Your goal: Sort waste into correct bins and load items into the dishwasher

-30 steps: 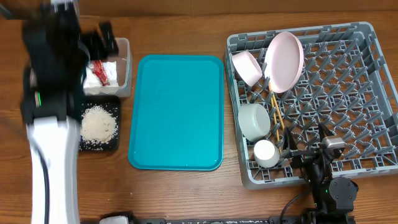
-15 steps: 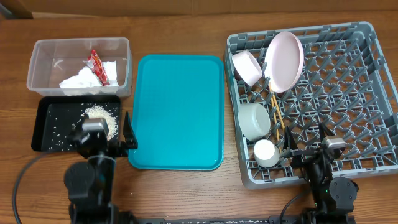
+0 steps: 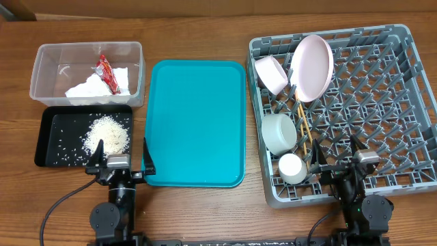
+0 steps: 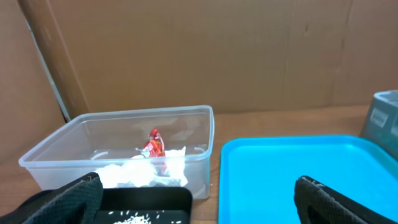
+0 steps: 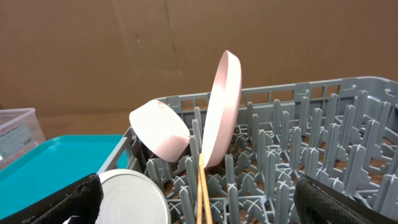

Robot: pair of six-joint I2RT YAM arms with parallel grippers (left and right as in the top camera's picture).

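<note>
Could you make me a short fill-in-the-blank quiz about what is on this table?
1. The rice sits in the ____ tray.
2. The red-and-white wrapper lies in the clear tub against a crumpled white ____.
3. The thin wooden ____ lie in the grey rack.

Missing words: black; napkin; chopsticks.

At my ten o'clock the clear tub point(image 3: 35, 75) holds wrapper point(image 3: 109, 74) and napkin point(image 3: 85, 89); rice point(image 3: 107, 134) heaps in the black tray point(image 3: 46, 154). At three o'clock the rack point(image 3: 382, 102) carries an on-edge plate point(image 3: 313, 66), two bowls point(image 3: 280, 132), cup point(image 3: 291, 167), seemingly chopsticks point(image 3: 302, 124).
</note>
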